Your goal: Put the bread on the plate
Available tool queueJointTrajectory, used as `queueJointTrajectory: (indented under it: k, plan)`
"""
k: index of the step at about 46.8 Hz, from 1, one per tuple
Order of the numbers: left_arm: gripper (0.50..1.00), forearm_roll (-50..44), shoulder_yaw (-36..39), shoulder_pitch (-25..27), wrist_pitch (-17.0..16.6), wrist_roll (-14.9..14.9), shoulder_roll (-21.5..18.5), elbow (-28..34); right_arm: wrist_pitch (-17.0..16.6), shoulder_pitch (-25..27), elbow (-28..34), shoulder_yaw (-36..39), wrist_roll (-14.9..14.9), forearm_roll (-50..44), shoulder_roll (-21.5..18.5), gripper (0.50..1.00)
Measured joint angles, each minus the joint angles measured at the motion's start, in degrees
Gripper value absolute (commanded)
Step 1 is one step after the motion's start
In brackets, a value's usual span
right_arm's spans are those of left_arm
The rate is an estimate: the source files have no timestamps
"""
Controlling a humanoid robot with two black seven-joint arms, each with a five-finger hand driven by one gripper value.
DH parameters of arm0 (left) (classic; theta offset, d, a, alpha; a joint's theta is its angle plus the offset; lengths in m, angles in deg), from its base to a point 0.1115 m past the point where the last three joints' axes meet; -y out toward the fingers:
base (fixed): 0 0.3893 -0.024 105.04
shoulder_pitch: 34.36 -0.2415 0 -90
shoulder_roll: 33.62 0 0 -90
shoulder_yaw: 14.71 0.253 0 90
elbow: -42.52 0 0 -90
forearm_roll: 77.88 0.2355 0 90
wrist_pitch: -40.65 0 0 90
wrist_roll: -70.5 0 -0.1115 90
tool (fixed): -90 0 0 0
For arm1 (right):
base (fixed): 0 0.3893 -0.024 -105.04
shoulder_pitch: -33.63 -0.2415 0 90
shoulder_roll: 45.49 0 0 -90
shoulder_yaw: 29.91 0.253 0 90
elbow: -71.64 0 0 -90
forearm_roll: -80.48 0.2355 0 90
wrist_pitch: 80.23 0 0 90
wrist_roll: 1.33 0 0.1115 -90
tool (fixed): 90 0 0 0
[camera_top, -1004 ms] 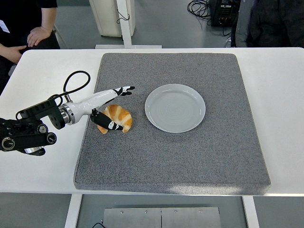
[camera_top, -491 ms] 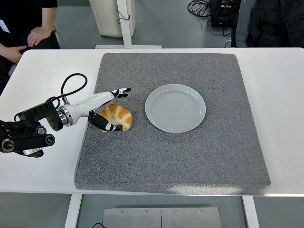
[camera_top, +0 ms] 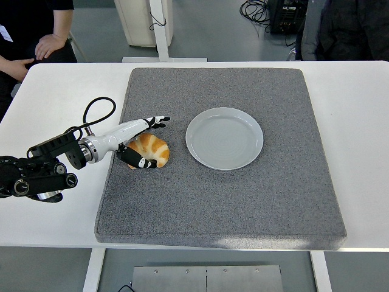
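Note:
A golden-brown croissant-shaped bread [camera_top: 155,149] lies on the grey mat [camera_top: 243,201], left of an empty pale grey plate [camera_top: 224,138]. My left hand [camera_top: 152,142] reaches in from the left and straddles the bread. Its white fingers [camera_top: 157,121] stretch along the bread's far side, and the dark thumb [camera_top: 137,162] rests against the near left side. The fingers are spread, not closed around the bread. The bread sits flat on the mat, a short gap from the plate's left rim. My right arm is out of view.
The mat covers most of the white table [camera_top: 55,109]. A black cable [camera_top: 97,109] loops above my left forearm. A seated person's hand [camera_top: 48,44] shows at the top left, and another person in dark clothes [camera_top: 346,30] at the top right.
My left hand shifted slightly left, then back right along the bread. The bread has stayed in the same spot on the mat.

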Motion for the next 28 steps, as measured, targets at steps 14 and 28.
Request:
queueJointTrajectory:
  k: [14, 28]
  plan:
    - [0.5, 0.6, 0.6, 0.7, 0.1, 3.5, 0.0, -0.3, 0.0, 0.0, 0.0, -0.1, 0.0, 0.0, 0.0, 1.0]
    - [0.5, 0.7, 1.1, 2.5, 0.1, 5.3, -0.6, -1.5, 0.0, 0.0, 0.0, -0.1, 0.0, 0.0, 0.0, 1.0]
